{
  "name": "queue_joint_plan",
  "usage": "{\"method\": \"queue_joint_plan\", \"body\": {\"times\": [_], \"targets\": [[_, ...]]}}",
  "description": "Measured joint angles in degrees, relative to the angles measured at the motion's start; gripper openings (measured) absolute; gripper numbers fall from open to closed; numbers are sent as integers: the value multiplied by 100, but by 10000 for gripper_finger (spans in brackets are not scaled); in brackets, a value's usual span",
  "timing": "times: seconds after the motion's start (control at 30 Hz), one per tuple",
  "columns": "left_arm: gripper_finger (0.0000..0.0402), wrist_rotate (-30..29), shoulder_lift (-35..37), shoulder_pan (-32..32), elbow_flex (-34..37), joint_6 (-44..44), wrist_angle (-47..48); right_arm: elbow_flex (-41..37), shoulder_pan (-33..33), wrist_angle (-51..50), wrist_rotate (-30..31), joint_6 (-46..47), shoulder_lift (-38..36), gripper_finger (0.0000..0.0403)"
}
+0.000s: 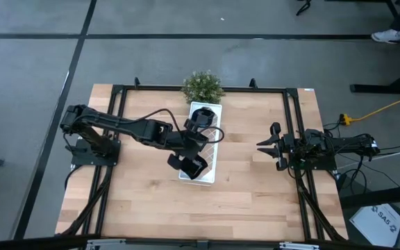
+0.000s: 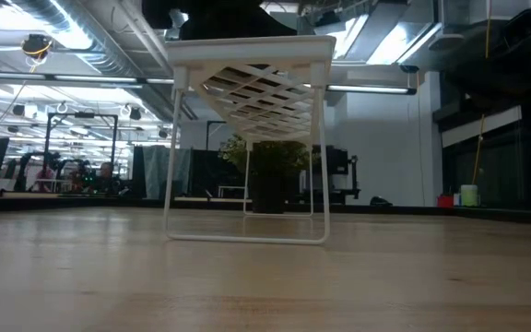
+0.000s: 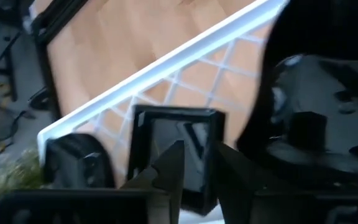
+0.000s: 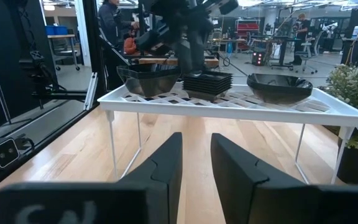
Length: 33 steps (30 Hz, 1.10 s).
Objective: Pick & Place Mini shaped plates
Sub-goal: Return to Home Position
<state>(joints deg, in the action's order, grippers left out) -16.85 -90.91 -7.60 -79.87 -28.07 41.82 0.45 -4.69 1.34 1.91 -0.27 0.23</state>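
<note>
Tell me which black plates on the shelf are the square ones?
The middle stack, between the deeper dish and the round dish: only it has a square outline.

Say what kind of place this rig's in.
Probably an open-plan robotics lab or workshop: exposed ceiling ducts, concrete floor with marked lines, and other workstations with people beyond the table.
</note>
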Motion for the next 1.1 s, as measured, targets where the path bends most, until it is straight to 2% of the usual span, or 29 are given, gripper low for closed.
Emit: {"method": "queue_joint_plan", "body": {"times": [0.17,0.37,0.47,0.53,0.6,0.7,0.77,1.1], "targets": [[94,-838,105,-128,1,79,61,0,1,0,0,1,2,85],[98,-1859,518,-400,1,422,144,0,2,-2,-2,0,2,85],[95,-2009,846,-507,1,721,397,0,2,-2,-2,1,2,85],[95,-1833,1036,-529,1,964,609,0,0,-3,-2,2,2,85],[95,-1334,1244,-523,1,1252,886,0,1,-2,-2,0,1,85],[97,73,1678,-467,297,1181,883,0,0,-2,-2,2,2,85],[97,878,2045,-393,781,1065,433,0,0,-2,-2,1,1,85],[94,1658,4544,-198,4291,1667,-2916,0,0,-2,-1,2,1,85]]}}
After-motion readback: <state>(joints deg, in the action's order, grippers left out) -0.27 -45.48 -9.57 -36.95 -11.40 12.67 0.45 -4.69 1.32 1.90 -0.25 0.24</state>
